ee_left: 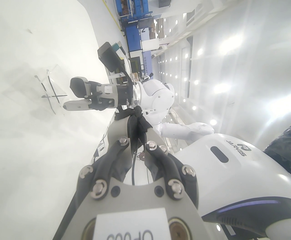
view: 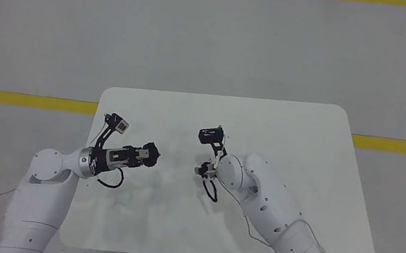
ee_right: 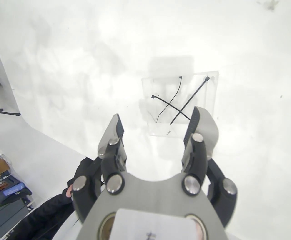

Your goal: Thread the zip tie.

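Note:
Three black zip ties [ee_right: 164, 101] lie crossed in a shallow clear tray [ee_right: 211, 91] on the white table. My right gripper [ee_right: 156, 116] hangs open just above the tray's near edge, with nothing between its fingers. The left wrist view shows the same right gripper [ee_left: 71, 96] with jaws apart beside the zip ties [ee_left: 51, 93]. My left gripper [ee_left: 136, 120] is held off to the side of the tray, with its fingers pressed together; I cannot see anything held in them. From above, the left gripper [view: 154, 153] and right gripper [view: 203, 169] face each other near the table's middle.
The white table [view: 288, 131] has rounded corners. Its far and right parts are bare, and grey floor with yellow lines lies beyond. The table's near edge runs close behind both arms.

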Motion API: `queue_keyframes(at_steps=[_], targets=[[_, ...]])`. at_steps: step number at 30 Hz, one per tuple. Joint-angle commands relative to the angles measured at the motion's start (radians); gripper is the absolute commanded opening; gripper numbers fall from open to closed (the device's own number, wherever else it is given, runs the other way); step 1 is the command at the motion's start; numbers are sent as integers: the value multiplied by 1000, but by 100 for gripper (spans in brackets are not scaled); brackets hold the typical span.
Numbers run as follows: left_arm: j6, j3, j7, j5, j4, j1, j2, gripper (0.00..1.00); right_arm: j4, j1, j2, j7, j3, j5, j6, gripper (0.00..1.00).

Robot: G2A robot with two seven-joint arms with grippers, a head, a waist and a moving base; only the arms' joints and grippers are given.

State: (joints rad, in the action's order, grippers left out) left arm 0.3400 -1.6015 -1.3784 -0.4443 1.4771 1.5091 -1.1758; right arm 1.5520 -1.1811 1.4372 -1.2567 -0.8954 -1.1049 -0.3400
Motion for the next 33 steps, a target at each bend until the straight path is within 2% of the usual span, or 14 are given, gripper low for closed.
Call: queue_keyframes(at_steps=[1,12,17,26,33], targets=[[0,0,0,0,0,0,0,0,-11,-2,11,-8,-5,-31,0,42],[0,0,0,0,0,0,0,0,-67,-18,89,-41,-38,-195,0,33],[0,0,0,0,0,0,0,0,-121,-14,126,-44,-45,-242,0,27],[0,0,0,0,0,0,0,0,-195,-6,185,-57,-73,-328,0,25],[0,0,0,0,0,0,0,0,-224,-10,221,-68,-98,-392,0,25]])
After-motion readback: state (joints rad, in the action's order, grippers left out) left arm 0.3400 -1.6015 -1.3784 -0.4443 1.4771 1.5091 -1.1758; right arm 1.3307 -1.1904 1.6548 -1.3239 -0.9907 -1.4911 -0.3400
